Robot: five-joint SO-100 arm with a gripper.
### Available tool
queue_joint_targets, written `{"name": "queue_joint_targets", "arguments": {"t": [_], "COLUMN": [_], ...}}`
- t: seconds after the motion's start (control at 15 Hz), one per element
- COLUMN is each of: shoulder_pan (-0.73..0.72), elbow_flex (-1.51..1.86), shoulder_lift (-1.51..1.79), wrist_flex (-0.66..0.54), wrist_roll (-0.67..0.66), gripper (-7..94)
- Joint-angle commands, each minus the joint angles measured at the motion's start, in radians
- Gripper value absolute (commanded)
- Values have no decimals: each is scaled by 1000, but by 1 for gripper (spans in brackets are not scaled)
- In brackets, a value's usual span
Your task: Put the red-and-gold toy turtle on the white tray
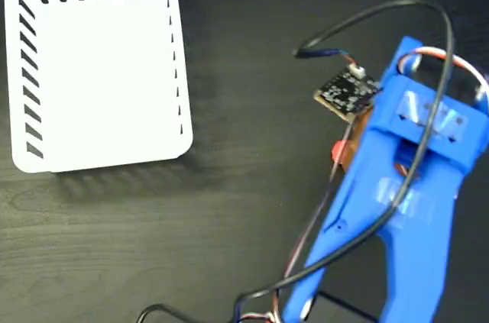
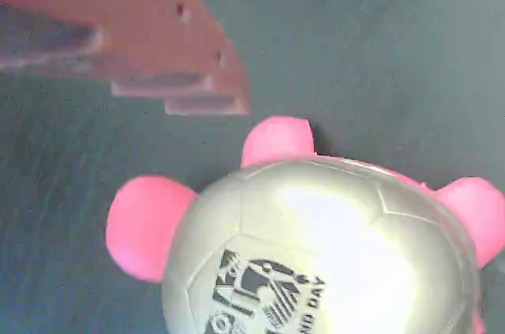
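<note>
Fixed view: white tray (image 1: 95,63) lies flat at upper left on the dark table (image 1: 229,208), nothing on it. Blue arm (image 1: 405,185) reaches down at right, well apart from the tray, covering its gripper; only a red sliver of the toy turtle (image 1: 336,152) peeks out at its left edge.

Wrist view: turtle (image 2: 316,247) fills the lower frame, gold shell up with black print, pink feet on the table. One reddish finger (image 2: 158,42) hangs just above-left, not touching. Second finger unseen, so cannot tell how the jaws stand.
</note>
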Motion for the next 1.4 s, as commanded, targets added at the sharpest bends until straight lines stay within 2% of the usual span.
{"name": "queue_joint_targets", "arguments": {"t": [0.0, 0.73, 1.0, 1.33], "shoulder_pan": [5, 15, 12, 12], "elbow_flex": [29, 166, 219, 249], "shoulder_lift": [29, 20, -23, -48], "wrist_flex": [-37, -146, -272, -345], "wrist_roll": [41, 86, 115, 124], "gripper": [67, 67, 67, 67]}}
